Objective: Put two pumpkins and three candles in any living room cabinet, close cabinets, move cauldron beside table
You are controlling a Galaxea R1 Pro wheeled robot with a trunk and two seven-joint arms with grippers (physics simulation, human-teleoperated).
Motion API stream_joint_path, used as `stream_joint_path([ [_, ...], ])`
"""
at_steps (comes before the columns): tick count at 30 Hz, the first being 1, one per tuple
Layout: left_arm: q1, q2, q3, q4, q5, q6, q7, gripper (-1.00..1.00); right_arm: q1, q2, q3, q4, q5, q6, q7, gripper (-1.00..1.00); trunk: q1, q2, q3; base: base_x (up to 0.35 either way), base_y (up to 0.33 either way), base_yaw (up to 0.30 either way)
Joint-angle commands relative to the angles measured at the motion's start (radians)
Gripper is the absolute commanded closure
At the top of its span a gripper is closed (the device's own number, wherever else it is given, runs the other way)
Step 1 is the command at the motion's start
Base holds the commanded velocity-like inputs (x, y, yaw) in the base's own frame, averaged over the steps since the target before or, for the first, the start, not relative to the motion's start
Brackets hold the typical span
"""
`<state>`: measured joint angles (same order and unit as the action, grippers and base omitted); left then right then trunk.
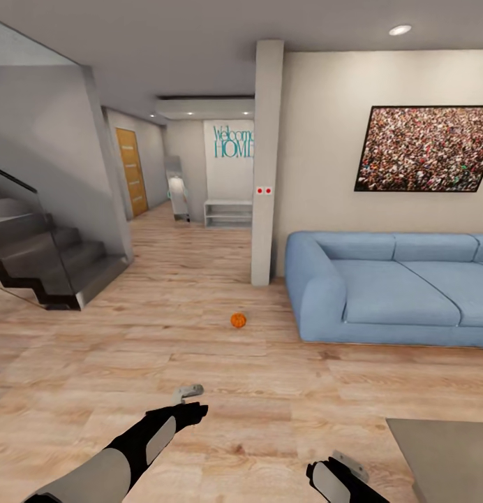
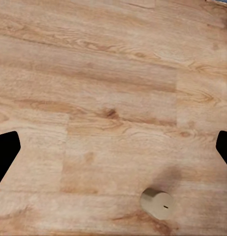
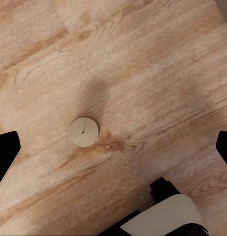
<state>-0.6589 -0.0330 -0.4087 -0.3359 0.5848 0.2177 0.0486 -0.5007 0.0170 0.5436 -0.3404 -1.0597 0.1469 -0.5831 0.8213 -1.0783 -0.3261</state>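
One orange pumpkin (image 1: 238,320) lies on the wood floor in front of the pillar, left of the sofa's near end. My left gripper (image 1: 189,393) reaches forward low over the floor, well short of that pumpkin. In the left wrist view it (image 2: 113,152) is open, and a cream candle (image 2: 157,203) stands on the planks below, off to one side of the gap. My right gripper (image 1: 346,462) hangs near the picture's lower edge. Its wrist view shows it (image 3: 113,147) open above a candle (image 3: 83,131) seen from straight overhead, wick dot up. The pale corner of the table (image 1: 447,454) sits at the lower right.
A blue sofa (image 1: 395,286) fills the right side under a framed picture. A white pillar (image 1: 266,161) stands left of it. Dark stairs (image 1: 46,265) rise at the left. A hallway with a white shelf unit (image 1: 228,213) runs behind. A white and black robot part (image 3: 167,216) shows under the right wrist.
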Motion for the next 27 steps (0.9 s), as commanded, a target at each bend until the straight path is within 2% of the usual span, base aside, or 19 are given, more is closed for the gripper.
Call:
stream_joint_path([
  [1, -0.001, 0.0, -0.007, -0.002, 0.009, 0.003, 0.005, -1.0, -0.001, -0.001, 0.007, -0.002, -0.002, 0.006, -0.007, -1.0, 0.001, -0.001, -0.001, 0.258, -0.013, 0.0],
  [14, -0.001, 0.0, -0.007, -0.002, 0.009, 0.003, 0.005, -1.0, -0.001, -0.001, 0.007, -0.002, -0.002, 0.006, -0.007, -1.0, 0.001, -0.001, -0.001, 0.236, -0.003, 0.0],
  [21, -0.001, 0.003, -0.006, -0.008, 0.01, 0.009, 0.0, -1.0, -0.001, 0.001, 0.007, -0.003, 0.0, 0.006, -0.007, -1.0, 0.001, -0.001, -0.001, 0.039, 0.0, 0.0],
  [25, -0.002, 0.006, -0.005, -0.015, 0.011, 0.039, 0.001, -1.0, -0.001, 0.001, 0.007, -0.002, 0.001, 0.007, -0.006, -1.0, 0.001, -0.001, -0.001, 0.008, 0.0, 0.0],
  [27, -0.002, 0.007, -0.005, -0.018, 0.011, 0.102, 0.002, -1.0, -0.001, 0.0, 0.007, -0.001, 0.002, 0.009, -0.006, -1.0, 0.001, -0.001, -0.001, 0.003, 0.0, 0.0],
])
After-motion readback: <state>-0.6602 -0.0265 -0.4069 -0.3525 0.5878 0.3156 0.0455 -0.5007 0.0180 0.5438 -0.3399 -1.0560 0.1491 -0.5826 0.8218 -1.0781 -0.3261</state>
